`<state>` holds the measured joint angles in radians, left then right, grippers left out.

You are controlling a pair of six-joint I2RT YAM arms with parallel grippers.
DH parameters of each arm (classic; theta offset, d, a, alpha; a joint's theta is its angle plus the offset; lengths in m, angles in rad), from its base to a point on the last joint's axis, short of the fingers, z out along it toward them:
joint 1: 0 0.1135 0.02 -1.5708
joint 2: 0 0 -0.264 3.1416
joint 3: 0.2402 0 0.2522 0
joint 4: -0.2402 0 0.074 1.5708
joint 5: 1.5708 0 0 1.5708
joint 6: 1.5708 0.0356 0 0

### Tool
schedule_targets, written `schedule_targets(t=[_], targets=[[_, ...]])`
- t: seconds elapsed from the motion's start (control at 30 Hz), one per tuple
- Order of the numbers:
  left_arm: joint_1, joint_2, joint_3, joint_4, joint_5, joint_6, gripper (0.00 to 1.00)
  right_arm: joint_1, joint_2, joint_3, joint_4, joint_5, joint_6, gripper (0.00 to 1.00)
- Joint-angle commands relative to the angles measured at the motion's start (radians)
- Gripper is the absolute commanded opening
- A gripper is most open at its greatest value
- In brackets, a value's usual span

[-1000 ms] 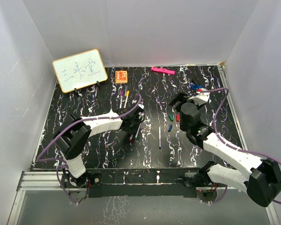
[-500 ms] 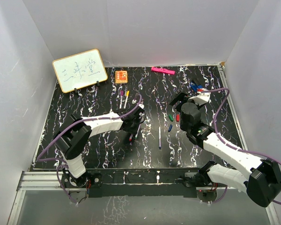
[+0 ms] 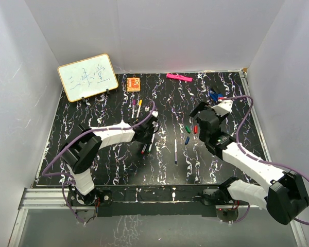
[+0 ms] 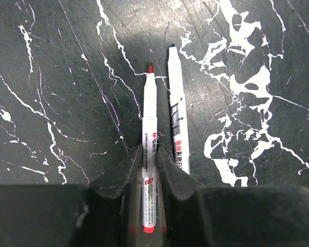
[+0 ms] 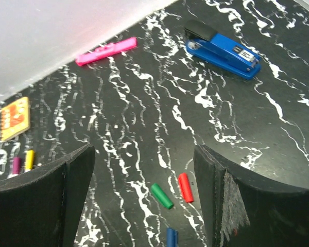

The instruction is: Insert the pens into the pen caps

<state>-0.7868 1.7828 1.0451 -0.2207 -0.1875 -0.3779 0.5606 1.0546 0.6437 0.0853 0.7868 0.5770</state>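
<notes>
From above, the red cap [image 3: 194,128] lies at three o'clock from the left fingers [image 3: 145,144]. Left wrist: those fingers clench the red pen [image 4: 149,128]. Right wrist: right fingers [image 5: 237,195] held open above the cap; grasping it likely follows.

At the left claw [image 4: 149,152] the gap between the fingers is filled by the red-tipped pen [image 4: 149,103] they pinch. A second pen [image 4: 176,118] lies just beside one finger [image 4: 175,177], so there is no passage on that side. On the other side is bare table [image 4: 56,103].

The right claw [image 5: 144,206] is spread wide. The green cap [image 5: 161,196], red cap [image 5: 185,187] and blue cap [image 5: 170,237] lie in its lane. Beyond them is open table up to the blue stapler [image 5: 224,49] and the pink marker [image 5: 106,51] by the wall [image 5: 51,25].
</notes>
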Motion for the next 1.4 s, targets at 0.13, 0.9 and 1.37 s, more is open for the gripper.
schedule_targets(t=[0.13, 0.9, 1.37], targets=[[0.014, 0.064, -0.074, -0.112, -0.003, 0.007, 0.12, -0.076, 0.06, 0.073, -0.124, -0.055, 0.077, 0.74], [0.013, 0.031, -0.096, -0.248, 0.018, -0.008, 0.2, -0.078, 0.062, 0.065, -0.125, -0.061, 0.085, 0.73], [0.014, 0.085, -0.039, -0.236, 0.065, 0.03, 0.0, -0.081, 0.176, 0.098, -0.208, -0.027, 0.095, 0.72]])
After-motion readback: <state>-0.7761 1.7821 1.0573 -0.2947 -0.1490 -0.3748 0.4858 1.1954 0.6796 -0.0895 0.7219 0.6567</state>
